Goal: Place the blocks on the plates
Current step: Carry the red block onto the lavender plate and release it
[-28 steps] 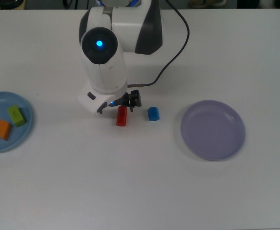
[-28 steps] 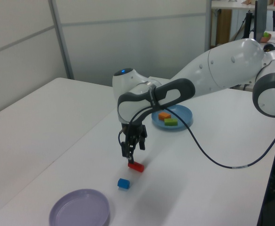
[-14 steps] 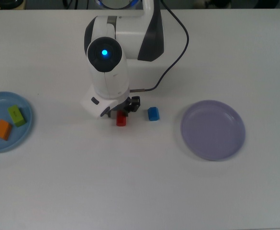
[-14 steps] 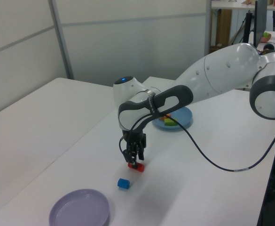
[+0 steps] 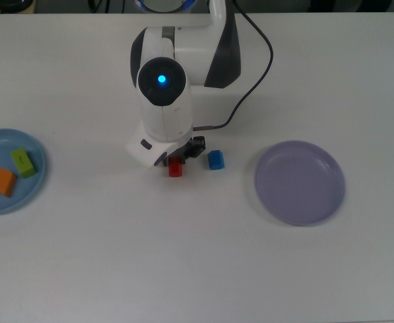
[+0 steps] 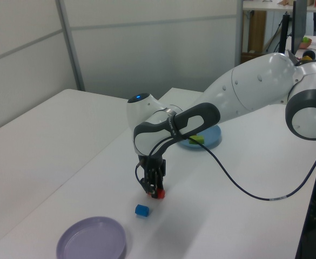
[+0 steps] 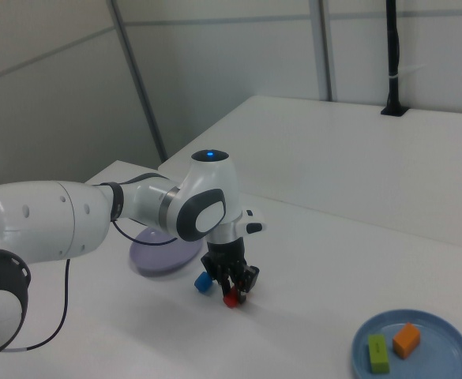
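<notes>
The gripper point(image 6: 154, 190) grasps the red block point(image 6: 159, 193) on the table point(image 5: 183, 256). The right and top views show both the orange block point(image 7: 406, 339) and the green block point(image 7: 377, 354) clearly on the blue plate point(image 7: 444, 369); the left view hides most of that plate behind the arm.

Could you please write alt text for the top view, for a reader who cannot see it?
A white robot arm's gripper is down at a red block mid-table, a blue block beside it. A light blue plate holds green and orange blocks; a lavender plate sits empty.

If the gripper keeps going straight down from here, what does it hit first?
The table: the gripper points down with the block already between its fingers. Beneath that is only the table.
</notes>
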Controlling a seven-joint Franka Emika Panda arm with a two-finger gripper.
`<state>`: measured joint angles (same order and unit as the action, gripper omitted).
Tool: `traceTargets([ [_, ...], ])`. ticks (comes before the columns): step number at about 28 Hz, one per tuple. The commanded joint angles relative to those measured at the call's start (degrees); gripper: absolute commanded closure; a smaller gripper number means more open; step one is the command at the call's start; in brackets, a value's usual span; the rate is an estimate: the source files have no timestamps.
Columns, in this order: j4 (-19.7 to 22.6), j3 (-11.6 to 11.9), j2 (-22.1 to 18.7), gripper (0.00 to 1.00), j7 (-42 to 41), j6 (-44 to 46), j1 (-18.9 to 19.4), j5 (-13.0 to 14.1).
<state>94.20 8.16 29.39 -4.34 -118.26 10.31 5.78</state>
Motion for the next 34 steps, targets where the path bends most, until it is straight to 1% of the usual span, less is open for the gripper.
traceTargets([
  [1, 1.16, 0.81, -1.18, 0.97, 0.38, -1.97, 1.29, -0.69],
  [2, 0.99, 0.81, -1.35, 1.00, 0.38, -1.97, 1.47, -0.69],
  [4, 0.81, 0.81, -1.88, 1.00, 0.47, -1.71, 1.73, -0.60],
  [5, 0.64, 0.72, -3.01, 1.00, 0.56, -1.53, 1.99, -0.25],
  [9, -1.03, 0.63, -4.43, 1.00, 1.52, -1.09, 2.78, 0.28],
  [11, -1.74, -0.42, -5.31, 0.99, 3.71, -1.35, 4.01, 0.37],
  [15, -2.61, -2.44, -5.22, 0.99, 6.26, -2.23, 5.95, -0.51],
  [16, -3.14, -3.05, -5.05, 0.99, 7.49, -3.02, 7.26, -0.68],
  [19, -3.32, -3.15, -4.70, 0.97, 9.08, -5.39, 9.46, -0.77],
  [20, -3.32, -3.15, -4.43, 0.96, 9.43, -7.14, 10.77, -1.03],
  [22, -3.32, -3.15, -3.82, 0.95, 9.52, -9.08, 12.01, -1.65],
  [24, -3.32, -3.15, -2.33, 0.95, 10.31, -11.36, 13.42, -1.74],
  [25, -3.32, -3.15, -1.28, 0.93, 11.97, -13.55, 14.64, -2.09],
  [28, -3.32, -3.24, 0.66, 0.87, 14.17, -16.38, 15.62, -4.19],
  [30, -3.32, -3.24, 1.98, 0.86, 15.84, -17.26, 16.49, -6.21],
  [31, -3.23, -3.24, 2.25, 0.86, 16.11, -17.26, 16.59, -6.57],
  [34, -3.23, -3.24, 2.34, 0.84, 16.29, -17.18, 16.67, -6.49],
])
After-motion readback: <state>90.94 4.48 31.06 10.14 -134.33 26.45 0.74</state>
